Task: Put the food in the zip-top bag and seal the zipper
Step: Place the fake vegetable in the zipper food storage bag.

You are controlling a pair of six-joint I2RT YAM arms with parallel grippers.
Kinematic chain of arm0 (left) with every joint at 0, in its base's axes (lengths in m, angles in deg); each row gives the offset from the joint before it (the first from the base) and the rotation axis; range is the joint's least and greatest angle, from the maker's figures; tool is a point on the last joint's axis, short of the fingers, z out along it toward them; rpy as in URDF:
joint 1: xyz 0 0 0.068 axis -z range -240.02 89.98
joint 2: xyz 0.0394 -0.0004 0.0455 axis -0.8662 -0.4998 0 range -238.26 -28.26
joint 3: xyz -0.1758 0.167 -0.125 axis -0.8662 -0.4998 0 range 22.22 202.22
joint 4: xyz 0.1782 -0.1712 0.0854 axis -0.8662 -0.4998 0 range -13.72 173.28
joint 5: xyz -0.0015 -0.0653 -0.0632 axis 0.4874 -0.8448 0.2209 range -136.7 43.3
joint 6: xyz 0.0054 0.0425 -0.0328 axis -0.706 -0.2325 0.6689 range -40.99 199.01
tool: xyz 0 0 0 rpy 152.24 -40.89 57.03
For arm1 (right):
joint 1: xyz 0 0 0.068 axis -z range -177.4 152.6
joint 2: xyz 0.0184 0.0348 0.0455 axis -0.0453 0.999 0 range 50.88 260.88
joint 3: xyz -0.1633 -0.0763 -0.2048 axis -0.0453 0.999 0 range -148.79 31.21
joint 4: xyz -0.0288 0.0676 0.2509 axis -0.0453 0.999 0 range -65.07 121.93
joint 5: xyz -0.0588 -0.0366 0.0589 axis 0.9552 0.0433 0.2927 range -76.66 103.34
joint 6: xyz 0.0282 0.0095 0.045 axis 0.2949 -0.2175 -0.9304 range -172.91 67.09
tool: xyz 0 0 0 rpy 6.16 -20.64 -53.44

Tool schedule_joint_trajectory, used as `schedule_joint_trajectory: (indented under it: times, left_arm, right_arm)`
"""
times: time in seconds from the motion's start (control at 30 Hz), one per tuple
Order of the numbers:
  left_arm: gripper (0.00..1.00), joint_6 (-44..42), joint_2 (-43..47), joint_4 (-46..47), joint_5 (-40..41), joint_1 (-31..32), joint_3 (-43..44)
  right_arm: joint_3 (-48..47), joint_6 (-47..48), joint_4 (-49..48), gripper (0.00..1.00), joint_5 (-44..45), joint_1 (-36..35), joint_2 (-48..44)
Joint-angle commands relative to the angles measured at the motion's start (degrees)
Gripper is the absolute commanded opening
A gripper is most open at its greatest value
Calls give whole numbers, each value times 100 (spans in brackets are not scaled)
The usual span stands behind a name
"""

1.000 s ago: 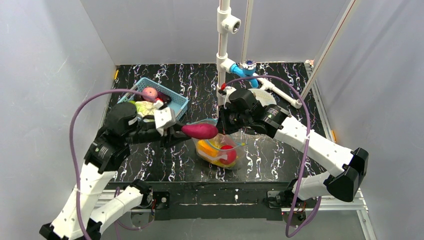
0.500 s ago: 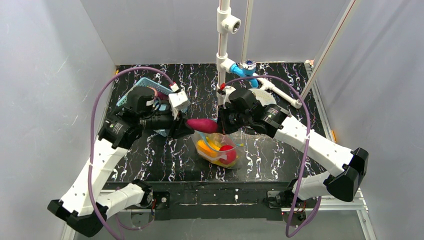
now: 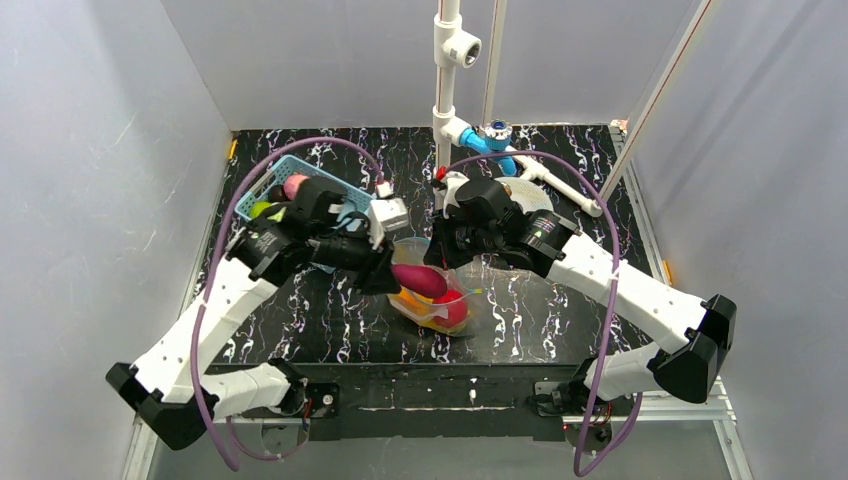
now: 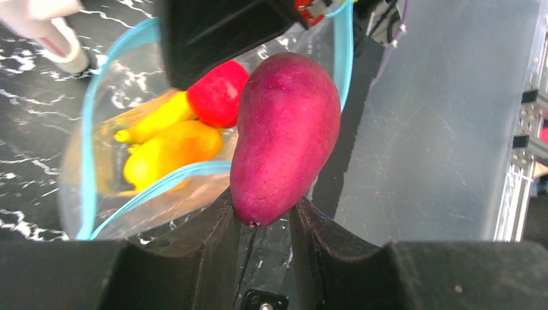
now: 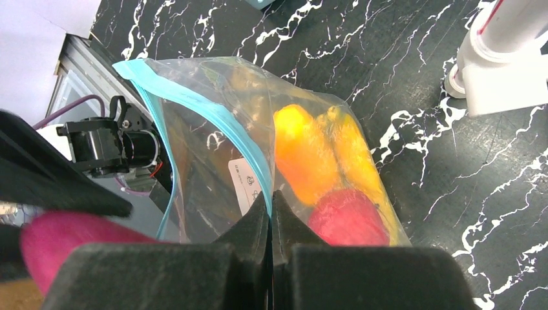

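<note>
My left gripper (image 4: 265, 216) is shut on the narrow end of a magenta sweet potato (image 4: 284, 135), which pokes into the open mouth of the zip-top bag (image 3: 440, 300). Inside the clear bag lie yellow and orange food (image 4: 168, 145) and a red piece (image 4: 216, 93). The teal-blue zipper (image 4: 161, 184) rims the open mouth. Pinching the far edge of that zipper (image 5: 258, 177) and holding it up is my right gripper (image 5: 271, 203), shut. A white label (image 5: 245, 184) shows on the bag beside the fingers. From above, the sweet potato (image 3: 420, 280) sits over the bag's mouth.
A blue basket (image 3: 270, 185) with a pink item and a green one stands at the back left, partly behind my left arm. A white pipe stand (image 3: 447, 90) with a blue fitting rises at the back centre. The table's front edge runs just below the bag.
My left arm has lowered, carrying the sweet potato from above the bag down into its open mouth. The right gripper has kept its pinch on the zipper edge.
</note>
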Motion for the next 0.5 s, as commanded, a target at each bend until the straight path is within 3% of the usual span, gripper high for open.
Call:
schedule_joint_trajectory:
  times: [0.0, 0.3, 0.43, 0.47]
  left_arm:
    - [0, 241, -397, -260, 491, 678, 222]
    - [0, 781, -506, 503, 789, 1370, 227]
    - [18, 846, -594, 606, 1171, 1479, 255]
    - [28, 852, -583, 614, 1273, 1476, 239]
  right_arm:
    - [-106, 56, -404, 1, -7, -6, -114]
    - [-22, -12, -470, 1, -53, -5, -128]
    - [-30, -34, -482, 1, -77, -7, -114]
    - [-32, -37, -484, 1, -82, -7, -115]
